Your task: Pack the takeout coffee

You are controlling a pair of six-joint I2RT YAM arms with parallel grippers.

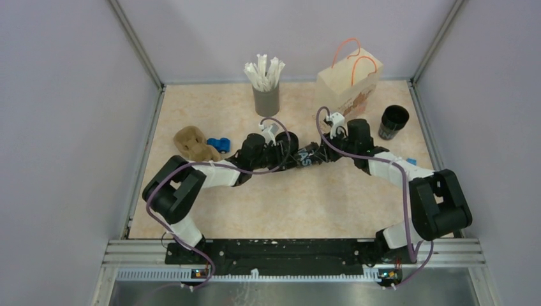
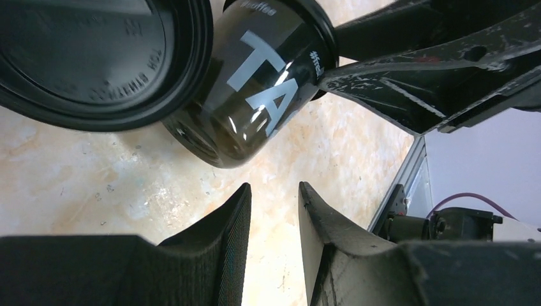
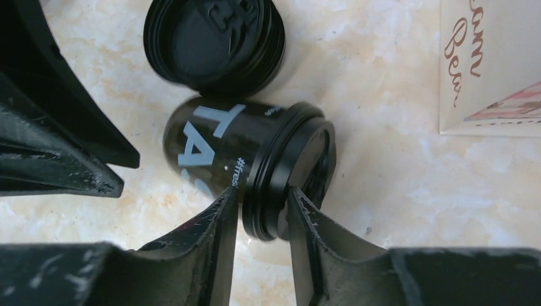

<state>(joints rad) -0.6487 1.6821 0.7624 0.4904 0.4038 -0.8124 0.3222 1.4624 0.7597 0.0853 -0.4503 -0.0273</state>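
Takeout coffee cup (image 3: 217, 146) lies on its side mid-table between the two arms, with a loose black lid (image 3: 214, 41) just beside it. Left gripper (image 2: 274, 186) hangs just short of the cup's base, jaws narrow and empty. Right gripper (image 3: 261, 191) pinches the cup's rim. Further right stand a paper bag (image 1: 348, 86) and a second black cup (image 1: 393, 121).

Robot test cell in a lab. Enclosed on three sides by plain pale panels (image 1: 64, 127) set in bare aluminium posts (image 1: 137, 44). Floored with a marble-print table (image 1: 306, 204), edged at the near side by a metal rail (image 1: 287, 252). Bolted along that rail: two black-and-white arms (image 1: 185, 185), looped with loose purple cables (image 1: 409, 220). Staged on the table as café props: paper bag (image 1: 348, 86), wrapped straws (image 1: 265, 73), moulded cup carrier, printed cup (image 3: 217, 140). No furniture or fittings other than these in view.
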